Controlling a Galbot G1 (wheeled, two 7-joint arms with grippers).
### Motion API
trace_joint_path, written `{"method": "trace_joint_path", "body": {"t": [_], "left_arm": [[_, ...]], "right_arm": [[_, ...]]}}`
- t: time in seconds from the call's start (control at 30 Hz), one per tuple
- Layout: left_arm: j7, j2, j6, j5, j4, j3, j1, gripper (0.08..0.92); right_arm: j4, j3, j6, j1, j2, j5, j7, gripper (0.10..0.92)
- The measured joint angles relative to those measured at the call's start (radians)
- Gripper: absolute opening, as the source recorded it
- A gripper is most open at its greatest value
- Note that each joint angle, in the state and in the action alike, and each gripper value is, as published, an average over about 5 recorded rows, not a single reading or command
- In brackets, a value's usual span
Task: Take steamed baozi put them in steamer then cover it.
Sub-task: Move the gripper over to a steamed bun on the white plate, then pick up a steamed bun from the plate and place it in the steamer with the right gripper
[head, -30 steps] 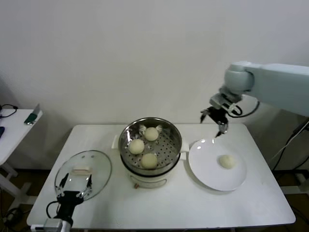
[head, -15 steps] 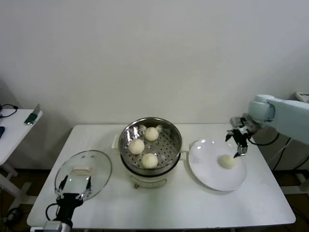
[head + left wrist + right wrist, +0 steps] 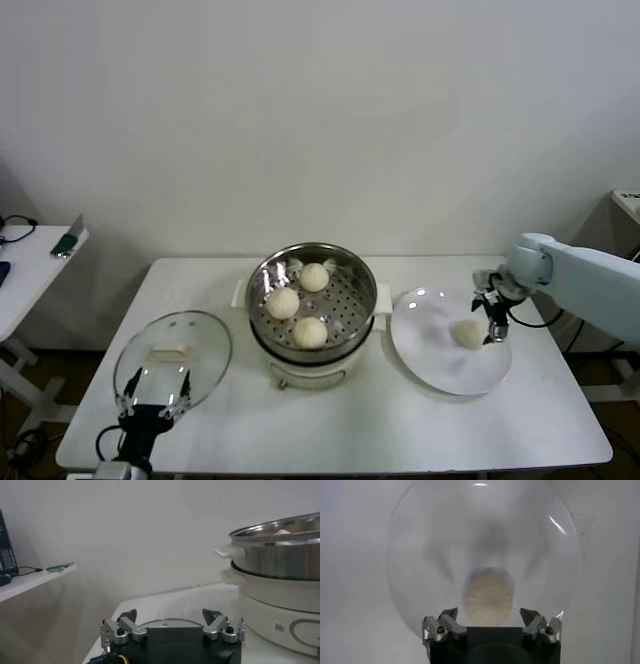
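On the white plate [image 3: 440,365] to the right of the steamer [image 3: 312,300] lies the last steamed baozi [image 3: 468,333], the only one not yet loaded; it is a small cream-white dome with a pleated, matte skin, seen in the right wrist view [image 3: 488,596] as a softly rounded mound centred between the tool's fingers. It is probably light and soft, apt to dent or tear if pinched hard, so a gentle hold across its widest part, low on the sides, looks like the safest place to take it. The right tool [image 3: 492,318] hangs just over the bun's far-right side, its jaws spread wide and holding nothing. Three more buns [image 3: 283,302] sit apart from each other on the perforated tray inside the shiny steel pot, which stands on its cream base in the middle of the desk [image 3: 540,420]. The cover [image 3: 173,360], clear glass with a metal rim and a cream handle, lies flat on the desk to the left of the steamer. The left tool [image 3: 152,395] waits at the cover's near edge, spread open and empty.
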Motion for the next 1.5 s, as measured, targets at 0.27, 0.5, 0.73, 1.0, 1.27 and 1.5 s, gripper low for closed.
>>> {"method": "trace_joint_path", "body": {"t": [0.27, 0.5, 0.73, 1.0, 1.27, 1.5], "left_arm": [[0.0, 0.0, 0.0, 0.001, 0.0, 0.0, -0.001, 0.823], [-0.002, 0.0, 0.0, 0.001, -0.001, -0.003, 0.0, 0.823], [-0.003, 0.0, 0.004, 0.001, -0.002, -0.003, 0.0, 0.823], [-0.003, 0.0, 0.005, 0.001, -0.005, -0.004, -0.001, 0.823], [-0.001, 0.003, 0.011, 0.0, -0.014, -0.002, -0.004, 0.823], [0.001, 0.007, 0.013, 0.001, -0.019, -0.002, -0.01, 0.823]], "right_arm": [[-0.045, 0.06, -0.007, -0.061, 0.026, -0.028, 0.009, 0.819], [-0.059, 0.089, -0.014, -0.08, 0.037, -0.036, 0.007, 0.708], [-0.051, 0.091, -0.019, -0.079, 0.029, -0.029, -0.01, 0.609], [-0.009, 0.031, -0.015, 0.004, 0.01, 0.021, -0.037, 0.602], [0.088, -0.155, -0.021, 0.296, 0.038, 0.171, -0.054, 0.602], [0.211, -0.27, -0.069, 0.571, 0.114, 0.365, -0.029, 0.602]]}}
